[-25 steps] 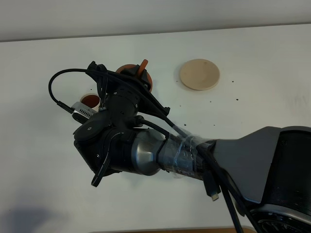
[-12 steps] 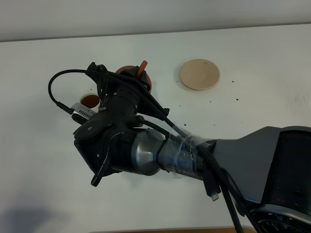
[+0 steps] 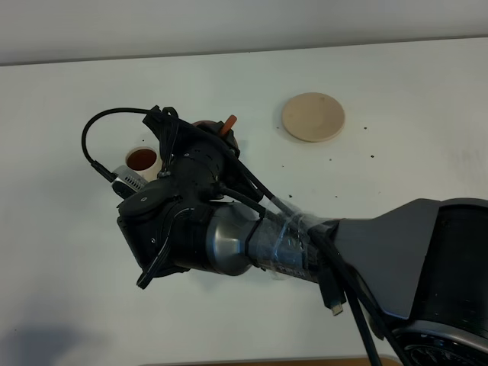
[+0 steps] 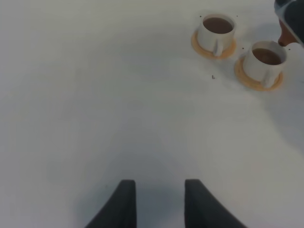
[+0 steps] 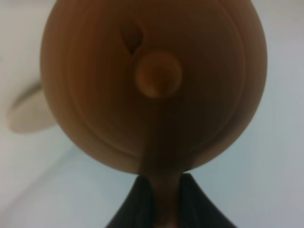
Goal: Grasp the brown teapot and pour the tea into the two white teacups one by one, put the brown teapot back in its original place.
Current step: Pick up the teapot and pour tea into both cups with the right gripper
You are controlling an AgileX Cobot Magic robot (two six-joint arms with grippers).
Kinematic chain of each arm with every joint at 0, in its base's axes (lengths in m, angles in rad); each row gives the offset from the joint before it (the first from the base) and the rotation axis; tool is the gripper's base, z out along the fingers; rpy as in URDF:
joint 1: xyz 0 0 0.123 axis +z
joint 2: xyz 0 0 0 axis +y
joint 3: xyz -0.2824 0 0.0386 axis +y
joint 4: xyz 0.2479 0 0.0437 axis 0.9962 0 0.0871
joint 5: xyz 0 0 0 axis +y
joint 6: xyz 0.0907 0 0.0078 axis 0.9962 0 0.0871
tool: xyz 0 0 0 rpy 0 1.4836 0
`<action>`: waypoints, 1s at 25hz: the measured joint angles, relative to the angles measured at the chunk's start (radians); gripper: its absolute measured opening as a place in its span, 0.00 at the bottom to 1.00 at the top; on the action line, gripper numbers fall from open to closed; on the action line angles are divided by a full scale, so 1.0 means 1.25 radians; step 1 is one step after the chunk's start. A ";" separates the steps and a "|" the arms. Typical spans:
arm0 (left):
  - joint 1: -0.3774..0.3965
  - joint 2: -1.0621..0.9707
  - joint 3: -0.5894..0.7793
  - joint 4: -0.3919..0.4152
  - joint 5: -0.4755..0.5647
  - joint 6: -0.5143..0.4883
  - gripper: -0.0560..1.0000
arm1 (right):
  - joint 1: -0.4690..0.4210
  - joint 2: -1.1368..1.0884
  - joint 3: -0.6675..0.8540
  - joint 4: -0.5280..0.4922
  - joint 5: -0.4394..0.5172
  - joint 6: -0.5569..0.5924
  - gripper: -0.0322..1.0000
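Note:
The brown teapot [image 5: 152,85] fills the right wrist view, lid knob up, and my right gripper [image 5: 161,192] is shut on its straight side handle. From above, the right arm reaches across to the left and hides most of the teapot [image 3: 219,131]; only its handle and part of its rim show. One white teacup [image 3: 142,158] holding brown tea shows beside the wrist. In the left wrist view both white teacups [image 4: 217,31] [image 4: 266,61] stand on orange saucers, each with tea in it. The left gripper [image 4: 159,194] hangs open over bare table, far from them. The beige coaster [image 3: 313,116] lies bare.
The white table [image 3: 396,168] has a few dark specks near the coaster. The right arm's wrist and cables [image 3: 191,221] cover the middle left of the table. The table's back edge [image 3: 244,52] runs along the far side.
The right wrist has turned and shifted slightly, and the teapot's handle end sits lower in the picture than before. More of the teacup beside the wrist is uncovered. The left gripper's earlier state is not shown.

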 joint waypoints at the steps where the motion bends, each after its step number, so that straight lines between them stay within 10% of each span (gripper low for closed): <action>1: 0.000 0.000 0.000 0.000 0.000 0.000 0.33 | 0.000 0.000 0.000 0.010 0.000 0.021 0.16; 17: 0.000 0.000 0.000 0.000 0.000 0.000 0.33 | -0.057 -0.063 -0.003 0.297 0.061 0.312 0.16; 25: 0.000 0.000 0.000 0.000 0.000 0.000 0.33 | -0.142 -0.093 -0.047 0.654 0.059 0.342 0.16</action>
